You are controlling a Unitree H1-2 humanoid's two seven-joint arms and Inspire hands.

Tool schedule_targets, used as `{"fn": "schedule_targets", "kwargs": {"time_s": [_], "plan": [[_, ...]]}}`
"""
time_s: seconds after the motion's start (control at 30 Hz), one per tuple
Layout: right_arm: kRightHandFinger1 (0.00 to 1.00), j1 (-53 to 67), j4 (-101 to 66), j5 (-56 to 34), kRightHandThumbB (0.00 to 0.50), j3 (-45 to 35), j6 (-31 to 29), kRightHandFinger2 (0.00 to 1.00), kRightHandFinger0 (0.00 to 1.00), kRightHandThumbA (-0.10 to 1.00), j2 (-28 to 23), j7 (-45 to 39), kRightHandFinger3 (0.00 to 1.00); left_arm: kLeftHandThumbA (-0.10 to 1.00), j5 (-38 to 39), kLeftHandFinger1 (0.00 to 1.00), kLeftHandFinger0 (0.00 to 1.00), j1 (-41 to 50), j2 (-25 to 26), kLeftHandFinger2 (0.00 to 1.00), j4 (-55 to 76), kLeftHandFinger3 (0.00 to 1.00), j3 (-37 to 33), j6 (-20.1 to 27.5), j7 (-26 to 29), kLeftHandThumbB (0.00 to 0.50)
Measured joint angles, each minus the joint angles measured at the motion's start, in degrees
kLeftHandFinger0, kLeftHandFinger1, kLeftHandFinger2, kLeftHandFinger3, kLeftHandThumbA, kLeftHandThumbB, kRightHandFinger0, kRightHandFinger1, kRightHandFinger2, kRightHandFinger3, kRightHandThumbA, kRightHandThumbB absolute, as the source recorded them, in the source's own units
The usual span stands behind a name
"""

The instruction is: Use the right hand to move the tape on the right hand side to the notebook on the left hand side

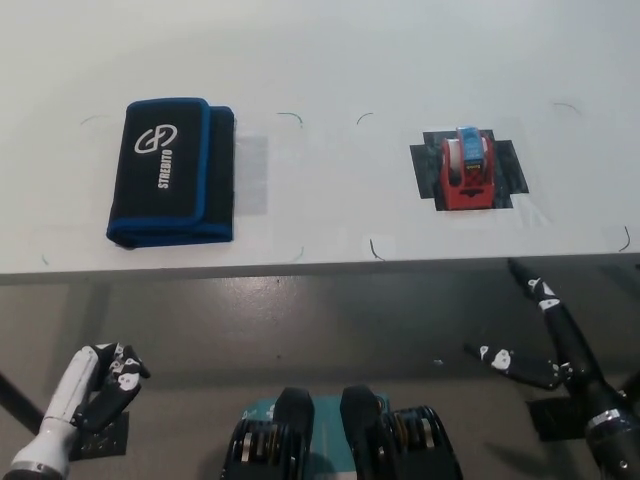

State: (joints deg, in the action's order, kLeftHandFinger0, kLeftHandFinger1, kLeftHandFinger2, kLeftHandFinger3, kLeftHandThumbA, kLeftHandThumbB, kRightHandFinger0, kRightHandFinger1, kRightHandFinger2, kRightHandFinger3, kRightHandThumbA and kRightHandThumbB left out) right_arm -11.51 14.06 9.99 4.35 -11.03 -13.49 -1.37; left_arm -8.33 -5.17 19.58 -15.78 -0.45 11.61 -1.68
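Left hand (88, 392), white, sits low at the bottom-left corner, below the table's front edge and off the table (330, 60) entirely; fingers curled loosely together, nothing in them, resting. On the white table, left side: the notebook (170, 172), a black case with blue trim and a white logo with lettering on the cover, lying flat, its long side running front to back, close to the front edge. A faint pale rectangle (252, 172) shows on the tabletop just beside the notebook's right edge. Thin dark corner marks (290, 117) are drawn on the table around that area and further right. Right side of the table: the tape (467, 168), a red dispenser with a white roll and a blue top piece, standing on a patch of black tape strips (510, 165) stuck to the surface, well apart from the notebook and near the front edge. Nothing touches it. Right hand (545, 335), black, comes in from the bottom-right corner, below and in front of the table edge, under the tape's position but not over the table; fingers spread apart, one pointing up toward the edge, another out to the left, holding nothing.
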Motion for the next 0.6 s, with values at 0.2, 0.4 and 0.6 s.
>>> {"fn": "schedule_targets", "kwargs": {"time_s": [0.2,0.4,0.6], "plan": [[1.00,-3.4,-6.6,0.1,0.116,-2.2,0.8,1.00,1.00,0.99,0.2,0.4,1.00,0.29,0.1,0.03,0.04,-0.4,-0.2,0.15,0.0,0.29,0.2,0.0,0.0,0.196],[1.00,-10.0,-8.8,0.0,0.143,-3.9,3.0,1.00,1.00,0.99,0.0,0.4,1.00,0.28,0.1,0.00,0.00,-0.3,-0.2,0.15,0.0,0.31,0.3,0.2,0.0,0.195],[1.00,-19.2,-7.2,-0.1,0.144,-5.5,4.7,1.00,1.00,0.97,-1.7,0.3,1.00,0.25,0.1,0.04,0.04,-0.2,-0.3,0.19,0.1,0.33,0.4,0.2,0.0,0.182]]}}
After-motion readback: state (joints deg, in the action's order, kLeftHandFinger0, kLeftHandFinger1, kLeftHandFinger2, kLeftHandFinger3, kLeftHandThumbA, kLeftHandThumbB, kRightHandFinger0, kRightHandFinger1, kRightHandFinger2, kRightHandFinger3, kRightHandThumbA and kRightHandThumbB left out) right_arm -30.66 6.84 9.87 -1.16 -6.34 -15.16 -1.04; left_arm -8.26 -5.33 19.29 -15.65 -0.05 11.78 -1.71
